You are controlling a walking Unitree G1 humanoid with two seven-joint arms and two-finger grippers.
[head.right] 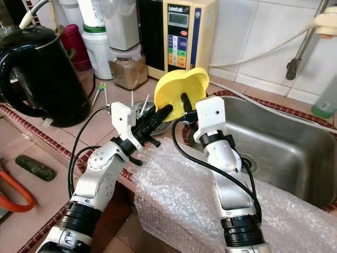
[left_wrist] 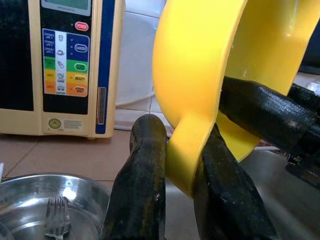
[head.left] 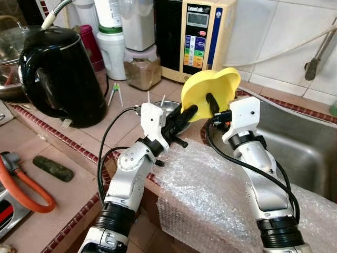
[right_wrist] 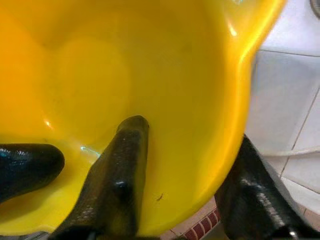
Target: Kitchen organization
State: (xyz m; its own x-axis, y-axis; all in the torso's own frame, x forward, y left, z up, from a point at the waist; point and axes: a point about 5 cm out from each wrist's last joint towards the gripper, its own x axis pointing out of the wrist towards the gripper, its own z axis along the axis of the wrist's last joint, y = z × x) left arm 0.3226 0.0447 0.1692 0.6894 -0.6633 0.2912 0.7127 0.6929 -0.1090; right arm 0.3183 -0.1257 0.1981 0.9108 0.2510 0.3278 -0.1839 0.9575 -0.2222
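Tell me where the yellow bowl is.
The yellow bowl is held up by both grippers, left and right, above the counter edge beside the sink.

Both arms raised fwd, wrists angled inward toward each other. Left gripper (left_wrist: 182,165) clamped on lower edge of yellow bowl (head.left: 209,89), one finger each side of rim. Right gripper (right_wrist: 187,165) pinches same bowl: one finger inside, other behind wall. Black cables loop off both wrists.

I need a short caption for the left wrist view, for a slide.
Left pincer clamps the yellow bowl rim, above a steel dish holding a fork.
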